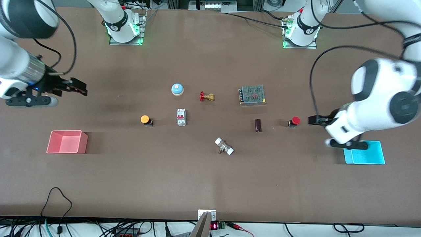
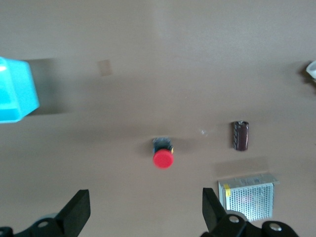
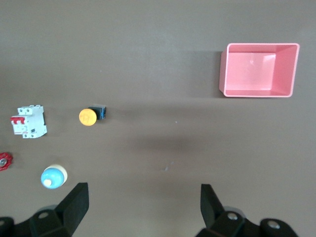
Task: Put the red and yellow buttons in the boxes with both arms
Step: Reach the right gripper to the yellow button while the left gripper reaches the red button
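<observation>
the red button [image 1: 294, 121] stands upright beside the cyan box [image 1: 368, 157], farther from the front camera. the yellow button [image 1: 145, 120] also stands upright, well apart from that box; the pink box [image 1: 67, 142] lies even farther from it, open and empty.

A brown bench [image 1: 197, 177] carries a red-capped button [image 1: 295, 121] close to the black left claw [image 1: 311, 119] and an orange-yellow-capped button [image 1: 145, 119], both on black bases. One box [image 1: 67, 142] is pink, the other box [image 1: 368, 154] cyan. The right claw [image 1: 79, 87] is black too.
</observation>
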You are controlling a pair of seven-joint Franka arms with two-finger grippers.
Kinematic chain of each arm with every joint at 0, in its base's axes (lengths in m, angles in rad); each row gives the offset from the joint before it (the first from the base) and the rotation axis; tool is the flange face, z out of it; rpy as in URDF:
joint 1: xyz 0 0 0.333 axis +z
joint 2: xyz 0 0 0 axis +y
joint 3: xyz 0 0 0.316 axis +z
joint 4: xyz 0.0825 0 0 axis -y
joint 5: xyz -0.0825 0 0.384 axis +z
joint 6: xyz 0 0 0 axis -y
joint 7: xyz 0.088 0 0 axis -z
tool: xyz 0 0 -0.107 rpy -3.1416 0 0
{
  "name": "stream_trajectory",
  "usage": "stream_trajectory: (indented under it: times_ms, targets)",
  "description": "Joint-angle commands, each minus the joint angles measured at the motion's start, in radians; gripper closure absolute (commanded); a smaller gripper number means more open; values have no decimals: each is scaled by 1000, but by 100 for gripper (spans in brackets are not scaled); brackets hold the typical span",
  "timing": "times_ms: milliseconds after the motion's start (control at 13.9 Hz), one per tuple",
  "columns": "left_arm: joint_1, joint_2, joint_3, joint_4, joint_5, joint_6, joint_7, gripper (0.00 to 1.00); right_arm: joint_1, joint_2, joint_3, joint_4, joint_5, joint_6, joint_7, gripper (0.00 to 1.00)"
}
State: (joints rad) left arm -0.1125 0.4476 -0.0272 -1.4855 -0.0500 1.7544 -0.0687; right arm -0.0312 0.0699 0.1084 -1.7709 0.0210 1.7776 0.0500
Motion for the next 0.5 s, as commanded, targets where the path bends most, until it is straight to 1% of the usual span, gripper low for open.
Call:
stream_trajectory:
  times_ms: [0,216,432]
  targets:
    - [-1,-61,6,-241,-66,202,29,0,16,-42,2,-132,16,127,10,0]
    - [4,-58,6,-337,-67,289,37,0,57,-41,2,-211,17,248,109,0]
    - [8,-52,6,-418,-68,373,35,0,138,-22,4,-312,16,452,220,0]
